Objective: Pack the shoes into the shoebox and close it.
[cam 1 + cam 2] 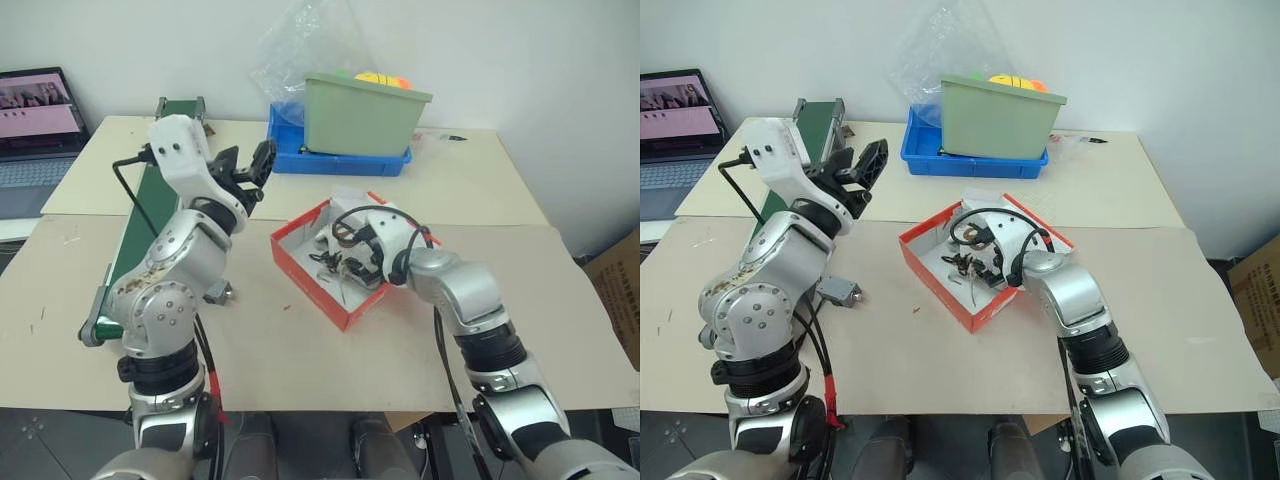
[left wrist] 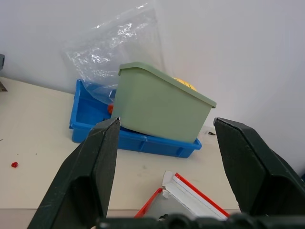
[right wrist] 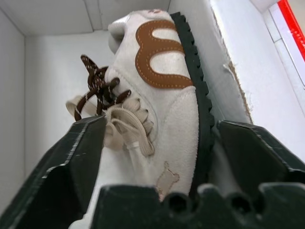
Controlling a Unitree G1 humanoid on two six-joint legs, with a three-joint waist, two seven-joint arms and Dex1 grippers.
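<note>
The red shoebox point(image 1: 310, 285) stands open on the table, turned at an angle, its inside white. A cream shoe point(image 3: 162, 95) with brown laces and a brown side marking lies on its side in it, sole against a box wall. My right gripper point(image 3: 162, 126) reaches down into the box with its fingers point(image 3: 71, 167) spread wide on either side of that shoe, open. Dark laces point(image 1: 975, 262) show in the box beside the hand. My left gripper point(image 1: 248, 160) is raised above the table to the left of the box, open and empty, pointing toward the back.
A green bin point(image 1: 365, 115) sits in a blue tray point(image 1: 340, 160) at the back, with a clear plastic bag point(image 1: 300, 50) behind. A long dark green device point(image 1: 140, 210) lies at the left, a laptop point(image 1: 35, 120) beyond it. A small grey block point(image 1: 838, 291) lies near the box.
</note>
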